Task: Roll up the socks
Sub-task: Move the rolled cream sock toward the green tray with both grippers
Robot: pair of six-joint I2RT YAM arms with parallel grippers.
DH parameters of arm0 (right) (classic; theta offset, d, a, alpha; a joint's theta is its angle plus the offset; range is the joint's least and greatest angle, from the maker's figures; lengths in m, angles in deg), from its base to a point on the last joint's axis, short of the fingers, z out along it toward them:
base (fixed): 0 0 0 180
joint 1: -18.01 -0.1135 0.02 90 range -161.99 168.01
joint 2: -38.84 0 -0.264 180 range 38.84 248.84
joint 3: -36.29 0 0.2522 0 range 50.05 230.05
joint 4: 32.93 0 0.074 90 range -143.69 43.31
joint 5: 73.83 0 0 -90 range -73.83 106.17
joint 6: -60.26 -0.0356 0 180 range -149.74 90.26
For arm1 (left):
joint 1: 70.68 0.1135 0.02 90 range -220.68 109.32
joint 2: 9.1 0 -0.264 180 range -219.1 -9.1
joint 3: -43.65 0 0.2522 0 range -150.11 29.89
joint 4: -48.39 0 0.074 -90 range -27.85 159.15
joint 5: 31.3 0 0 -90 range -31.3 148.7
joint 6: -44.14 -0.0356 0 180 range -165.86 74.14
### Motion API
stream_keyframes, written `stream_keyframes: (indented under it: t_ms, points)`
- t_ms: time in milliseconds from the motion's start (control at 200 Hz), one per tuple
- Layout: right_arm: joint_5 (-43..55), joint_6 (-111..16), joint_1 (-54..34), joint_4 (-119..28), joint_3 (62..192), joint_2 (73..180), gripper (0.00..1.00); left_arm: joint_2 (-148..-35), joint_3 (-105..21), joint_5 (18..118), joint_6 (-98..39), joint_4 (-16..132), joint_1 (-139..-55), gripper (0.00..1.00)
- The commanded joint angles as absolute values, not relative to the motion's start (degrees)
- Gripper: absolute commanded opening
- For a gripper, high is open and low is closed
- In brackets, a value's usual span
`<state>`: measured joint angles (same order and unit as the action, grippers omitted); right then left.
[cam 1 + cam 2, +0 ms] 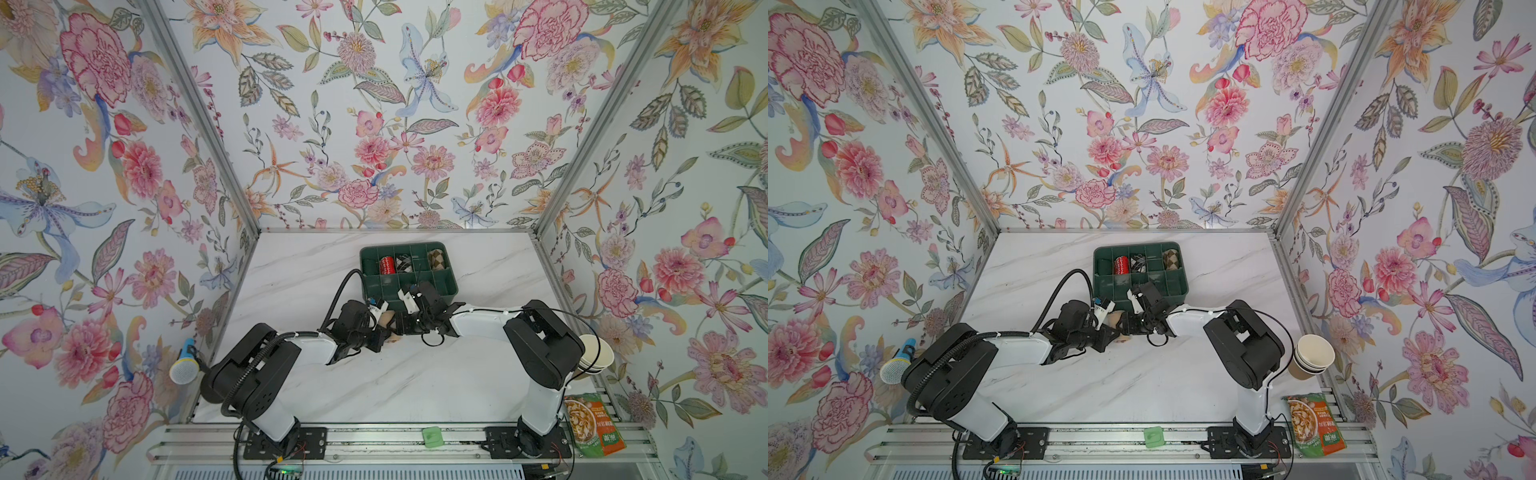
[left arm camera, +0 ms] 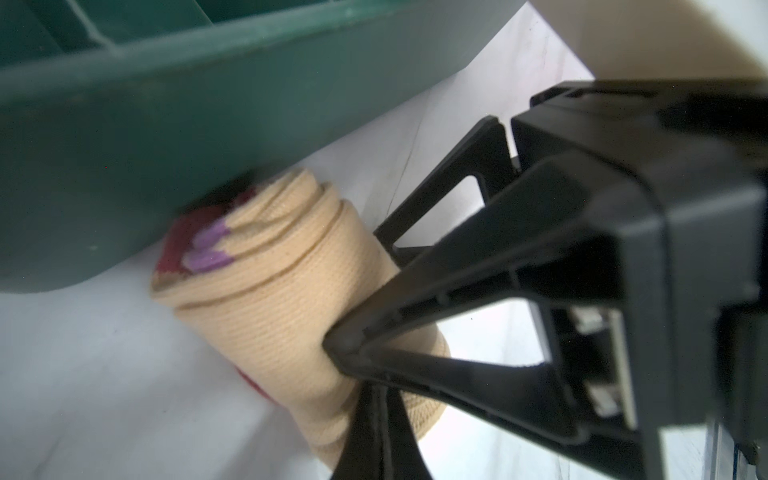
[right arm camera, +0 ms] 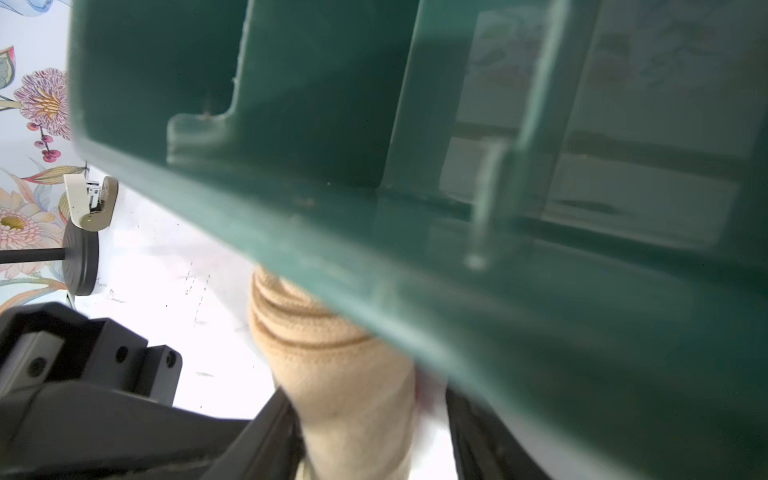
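One rolled beige sock (image 2: 282, 291) sits at 7 o'clock of green tray (image 2: 124, 145); left jaws clamp it, right jaws parted around it.

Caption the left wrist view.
Left pincer grips rolled beige knit sock, right pincer open around it, beside green plastic tray.

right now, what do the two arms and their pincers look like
Both have white link shells and bulky black joint housings. The left arm carries a ribbed black hose, the right arm a thin black cable. The left pincer has black fingers shaped as open triangular frames.
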<state>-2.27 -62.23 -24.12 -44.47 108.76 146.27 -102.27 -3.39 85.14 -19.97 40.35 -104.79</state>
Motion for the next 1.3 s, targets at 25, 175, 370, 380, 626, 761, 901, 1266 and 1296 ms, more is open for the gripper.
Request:
stream_keyframes:
  t_ms: [25,175,370,380,626,761,901,1266,1296]
  points:
    - [-4.75,-60.60,-25.88,-50.99,110.27,149.55,0.59,-107.45,-0.11,79.00,-20.83,51.85,-103.99,0.00]
    - [-4.49,-59.72,-26.31,-51.72,111.43,150.58,0.59,-107.53,-0.26,79.18,-20.98,51.82,-103.90,0.00]
    - [-4.22,-58.66,-27.16,-52.76,112.86,151.64,0.59,-107.71,-0.32,79.29,-21.01,51.63,-103.86,0.00]
    - [-4.20,-58.53,-27.28,-53.00,112.95,151.72,0.59,-107.71,-0.34,79.32,-21.10,51.63,-103.83,0.00]
    - [-1.97,-57.61,-28.01,-54.29,113.33,152.00,0.50,-107.16,-0.09,79.35,-21.01,51.43,-103.56,0.00]
    - [-1.57,-57.12,-28.01,-54.69,113.65,152.03,0.45,-104.97,-0.16,79.78,-21.07,52.35,-103.39,0.00]
    - [-0.93,-56.34,-28.54,-55.79,114.12,152.44,0.42,-99.50,0.16,80.76,-21.03,53.99,-101.84,0.00]
    - [0.19,-56.10,-28.81,-56.79,113.06,152.20,0.15,-79.33,1.40,83.38,-21.66,60.78,-93.49,0.00]
    - [0.17,-56.11,-28.83,-56.78,113.06,152.21,0.14,-78.51,1.69,83.52,-21.46,60.82,-93.23,0.00]
